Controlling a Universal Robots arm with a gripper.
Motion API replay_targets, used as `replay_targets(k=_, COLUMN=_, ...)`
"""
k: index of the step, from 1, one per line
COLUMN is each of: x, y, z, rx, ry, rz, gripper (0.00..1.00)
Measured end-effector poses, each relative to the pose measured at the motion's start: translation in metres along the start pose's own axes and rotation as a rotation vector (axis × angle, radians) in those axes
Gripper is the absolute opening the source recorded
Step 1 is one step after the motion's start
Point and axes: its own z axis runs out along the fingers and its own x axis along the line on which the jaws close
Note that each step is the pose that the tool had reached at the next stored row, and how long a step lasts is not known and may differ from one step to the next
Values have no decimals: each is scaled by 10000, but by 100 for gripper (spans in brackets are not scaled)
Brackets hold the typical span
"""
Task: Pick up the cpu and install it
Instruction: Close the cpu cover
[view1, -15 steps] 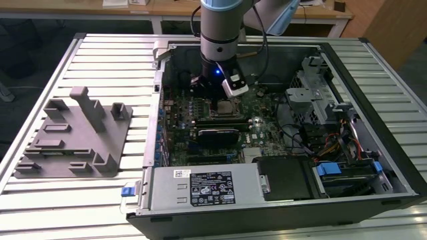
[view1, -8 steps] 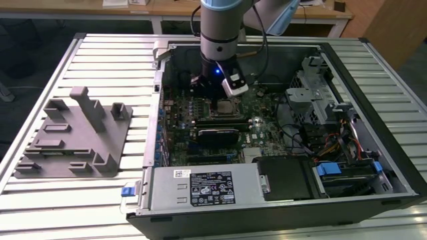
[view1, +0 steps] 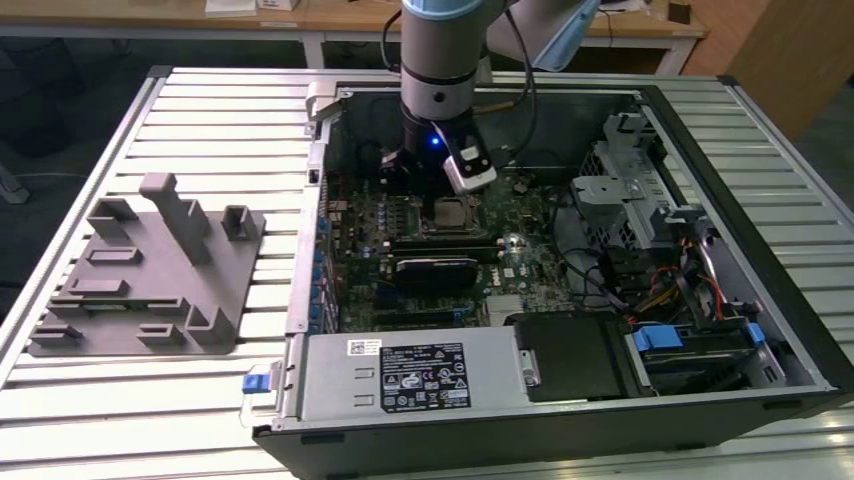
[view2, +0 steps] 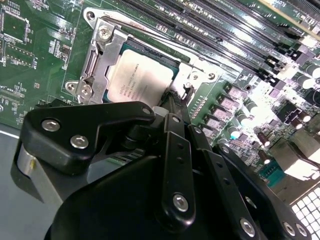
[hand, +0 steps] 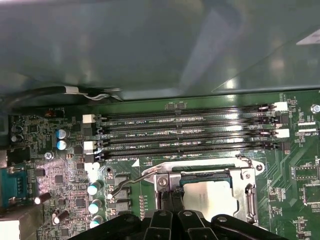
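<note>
The cpu (view2: 142, 75), a pale silver square chip, lies flat in the metal-framed socket (view2: 100, 55) on the green motherboard. It also shows in the first wrist view as the cpu (hand: 210, 197) inside the socket frame (hand: 247, 192). My gripper (view2: 172, 100) hangs just above the board at one edge of the chip. Its two thin black fingers (hand: 166, 200) are pressed together with nothing seen between them. A thin metal socket lever (hand: 127, 184) sticks out sideways beside them. In the exterior view the arm stands over the cpu (view1: 451, 210) inside the open computer case (view1: 747, 120).
Rows of black memory slots (hand: 190, 135) run alongside the socket, with upright capacitors (hand: 93, 188) near it. A grey plastic fixture (view1: 154, 270) with upright posts sits on the slatted table at the exterior view's left. Power supply (view1: 407, 375), drive cage (view1: 634, 190) and cables crowd the case.
</note>
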Motion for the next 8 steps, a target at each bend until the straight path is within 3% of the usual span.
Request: replay_targets(k=8, x=5, y=0, z=-22, rx=-8, ry=-3, rz=1, gripper=11)
